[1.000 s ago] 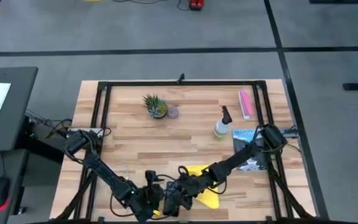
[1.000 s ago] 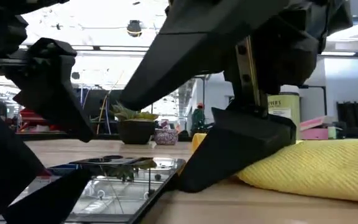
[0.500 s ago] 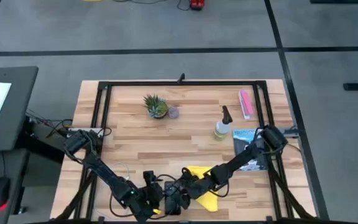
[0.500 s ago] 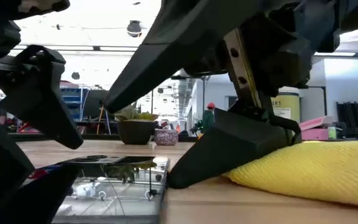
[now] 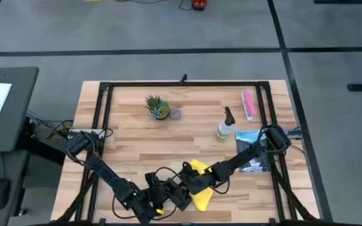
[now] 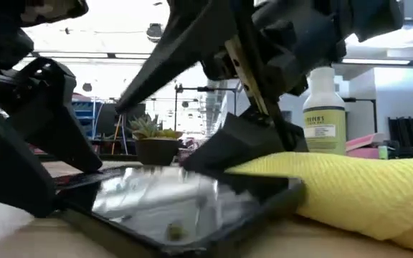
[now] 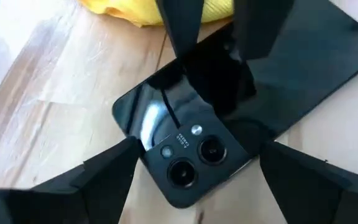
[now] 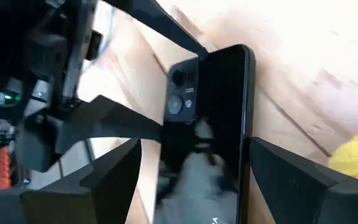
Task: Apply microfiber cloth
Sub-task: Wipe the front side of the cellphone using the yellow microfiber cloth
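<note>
The yellow microfiber cloth [image 5: 200,187] lies bunched on the table near its front edge; the low view shows it too [image 6: 364,186]. A black smartphone [image 7: 197,124] lies beside it, back up with its camera lenses showing. My right gripper [image 8: 207,180] is open, not holding the phone. My left gripper [image 7: 197,186] grips the phone's camera end, a finger on each side. In the high view the two grippers meet at the cloth's left edge [image 5: 168,193]. My right gripper stands open over the smartphone, at the end away from the cameras. The fingers [image 8: 303,186] lie across the phone, slanting down from the table's right. The phone sits tilted [image 6: 185,208], its raised end [image 6: 292,190] against the cloth.
A potted plant [image 5: 158,107] stands at the far left of the table. A spray bottle [image 5: 225,125] and a pink flat packet [image 5: 249,104] are at the far right, with a blue printed sheet [image 5: 249,141] near the right arm. A black frame [image 5: 181,83] runs round the table.
The smartphone lay flat on the table and is now tilted, its cloth-side end raised. My right gripper has shifted a little toward the table's left. The cloth now shows narrower beside the right arm.
</note>
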`<state>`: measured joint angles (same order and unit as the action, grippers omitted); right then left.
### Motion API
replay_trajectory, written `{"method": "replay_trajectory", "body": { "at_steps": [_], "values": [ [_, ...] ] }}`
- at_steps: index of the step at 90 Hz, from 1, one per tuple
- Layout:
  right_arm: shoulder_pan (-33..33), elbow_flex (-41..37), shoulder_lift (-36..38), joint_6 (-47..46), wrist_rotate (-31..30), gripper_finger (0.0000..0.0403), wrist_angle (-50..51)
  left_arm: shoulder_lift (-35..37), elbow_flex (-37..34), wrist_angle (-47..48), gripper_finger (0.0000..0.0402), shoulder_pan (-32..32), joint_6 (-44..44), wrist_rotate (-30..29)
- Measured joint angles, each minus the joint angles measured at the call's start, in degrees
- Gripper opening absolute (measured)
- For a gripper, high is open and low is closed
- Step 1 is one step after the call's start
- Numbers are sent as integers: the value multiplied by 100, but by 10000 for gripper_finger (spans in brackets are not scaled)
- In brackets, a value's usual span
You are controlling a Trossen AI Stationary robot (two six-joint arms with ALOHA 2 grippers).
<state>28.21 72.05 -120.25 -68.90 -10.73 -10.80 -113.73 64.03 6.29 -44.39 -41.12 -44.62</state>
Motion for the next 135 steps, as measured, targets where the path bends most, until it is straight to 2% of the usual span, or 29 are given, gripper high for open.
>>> {"method": "replay_trajectory", "body": {
  "at_steps": [40,57,74,100,111,124,135],
  "values": [
    [13,-7,9,346,167,282,-155,-63,0,51,313,53,-345,-43],
    [17,22,256,462,204,282,69,-73,0,28,313,57,-386,-82],
    [43,48,553,742,235,282,348,-91,-13,57,313,165,-534,-673],
    [37,39,555,1020,99,282,741,-90,-11,86,312,299,-628,-703],
    [73,39,641,1458,15,282,795,-63,-9,118,312,285,-626,-768],
    [248,31,1066,2322,-100,282,857,84,-7,352,312,214,-702,-834],
    [632,34,1435,2861,-613,282,1732,273,-7,319,312,45,-456,-861]
  ]
}}
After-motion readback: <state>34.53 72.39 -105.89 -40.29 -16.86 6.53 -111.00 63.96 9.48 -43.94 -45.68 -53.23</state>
